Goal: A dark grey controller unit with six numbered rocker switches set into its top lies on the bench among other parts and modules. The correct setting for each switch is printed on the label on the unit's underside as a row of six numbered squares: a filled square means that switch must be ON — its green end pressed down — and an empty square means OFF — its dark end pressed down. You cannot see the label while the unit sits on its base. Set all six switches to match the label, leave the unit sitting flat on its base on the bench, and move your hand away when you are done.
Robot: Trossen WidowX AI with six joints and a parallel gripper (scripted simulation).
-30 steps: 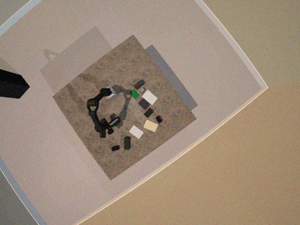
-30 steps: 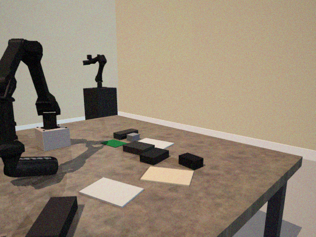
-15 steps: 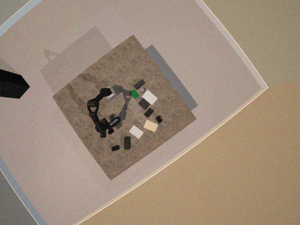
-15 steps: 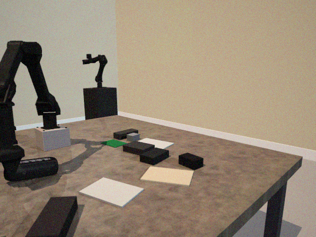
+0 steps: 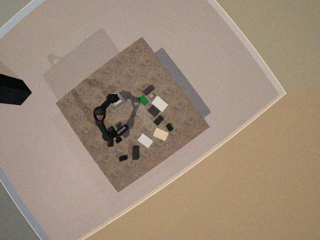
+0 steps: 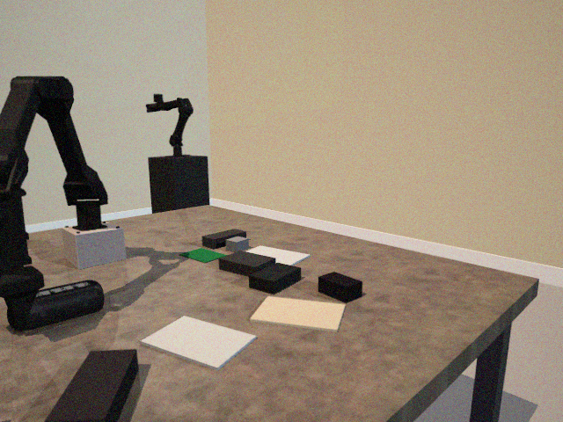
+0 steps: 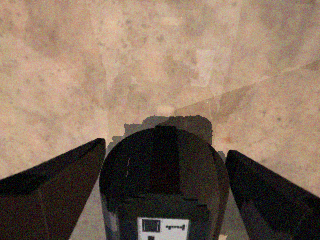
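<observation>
The controller unit [image 5: 122, 129] [image 6: 68, 301] [image 7: 165, 170] is a long dark body with a rounded end. It is held just above the bench, roughly level, with its shadow under it. Light patches run in a row along its upper side in the top and exterior views. In the wrist view a white panel with dark marks shows at the bottom edge, partly cut off. The six switch positions and the full label cannot be read. My gripper [image 5: 118, 132] [image 7: 166, 151] is shut on the unit, one finger along each side.
Dark blocks [image 5: 135, 152] [image 6: 274, 278], a green plate [image 5: 143, 100] [image 6: 203, 255], a grey cube [image 5: 151, 95] [image 6: 237, 243], a cream plate [image 5: 160, 134] [image 6: 298, 313] and a white plate [image 5: 145, 140] [image 6: 198, 341] lie on the bench. The arm's pale base [image 6: 99, 250] stands behind.
</observation>
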